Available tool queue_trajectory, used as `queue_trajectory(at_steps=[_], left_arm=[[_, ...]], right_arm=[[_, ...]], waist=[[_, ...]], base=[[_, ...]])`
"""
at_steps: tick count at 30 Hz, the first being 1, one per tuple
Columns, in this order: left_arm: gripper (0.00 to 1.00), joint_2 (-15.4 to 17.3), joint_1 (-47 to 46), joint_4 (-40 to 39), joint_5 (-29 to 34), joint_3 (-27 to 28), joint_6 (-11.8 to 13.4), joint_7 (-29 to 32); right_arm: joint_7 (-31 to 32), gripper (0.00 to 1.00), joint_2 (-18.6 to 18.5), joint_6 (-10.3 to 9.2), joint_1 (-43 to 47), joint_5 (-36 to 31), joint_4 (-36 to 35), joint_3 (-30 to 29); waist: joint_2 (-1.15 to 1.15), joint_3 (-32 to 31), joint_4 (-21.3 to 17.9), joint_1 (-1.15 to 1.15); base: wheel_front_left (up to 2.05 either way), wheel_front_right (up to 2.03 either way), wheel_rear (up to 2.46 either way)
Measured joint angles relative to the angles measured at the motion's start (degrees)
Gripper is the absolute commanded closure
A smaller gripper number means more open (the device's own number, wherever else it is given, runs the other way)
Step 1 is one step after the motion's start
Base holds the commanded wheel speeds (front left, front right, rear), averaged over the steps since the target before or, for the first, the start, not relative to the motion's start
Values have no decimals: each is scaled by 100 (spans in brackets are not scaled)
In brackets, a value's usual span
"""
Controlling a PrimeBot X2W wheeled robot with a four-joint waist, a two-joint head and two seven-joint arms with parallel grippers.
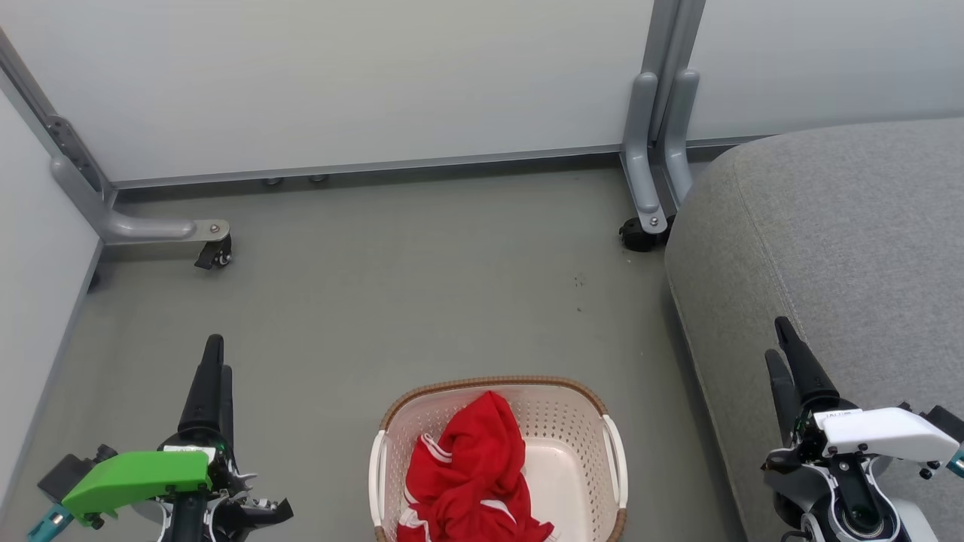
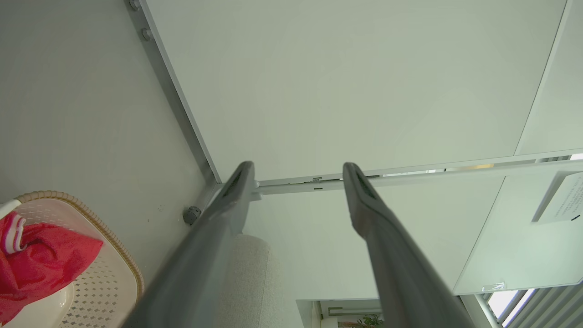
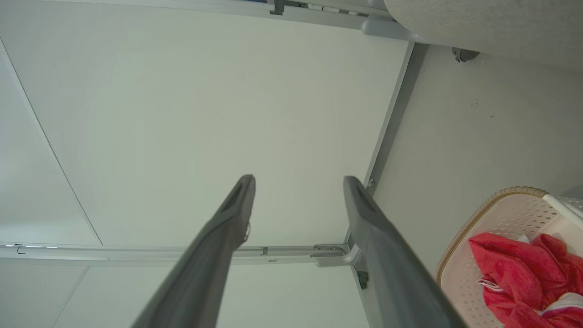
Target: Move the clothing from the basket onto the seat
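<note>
head view: the basket [image 1: 497,385] is sitting on the grey floor [image 1: 422,286] at the bottom middle, its near end running off the lower edge. the clothing [image 1: 471,467] is lying bunched inside it, red with white stripes, heaped toward the basket's left side and leaving the pale bottom bare on the right. the seat [image 1: 843,226] is taking up the right side, near the basket with a strip of floor between them. the left gripper [image 1: 217,354] is hanging at lower left over bare floor, well apart from the basket. its fingers are overlapping from this angle, so the gap is not reading here. the right gripper [image 1: 778,340] is hovering at lower right against the seat's near edge, fingers parted and holding nothing. whether it is touching the seat, cannot tell. pale partition panels [image 1: 339,75] on castered feet [image 1: 215,252] are closing off the far side.

left wrist view: the two fingers [image 2: 218,218] are standing wide apart with nothing between them, pointing at the partition panels. the basket's brown rim and the clothing are showing at the lower left, clear of the fingers. a piece of the seat is peeking out beside the left-hand finger.

right wrist view: the fingers [image 3: 387,255] are spreading wide and gripping nothing. the basket with the clothing in it is showing at the lower right, apart from the fingers. the seat's corner is sitting at the top right.
</note>
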Motion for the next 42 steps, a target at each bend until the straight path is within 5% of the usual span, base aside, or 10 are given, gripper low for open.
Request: queue_trajectory(at_steps=[24, 42], left_arm=[[0, 1, 78, -623, 2527, -192, 0, -542], [0, 58, 248, -649, 4356, -386, 0, -858]], right_arm=[[-535, 0, -226, 0, 152, -3009, -768, 465], [-861, 0, -312, 1, 256, -4463, -846, 786]], waist=[[0, -20, 0, 0], [0, -8, -16, 0]], base=[[0, 0, 0], [0, 0, 0]])
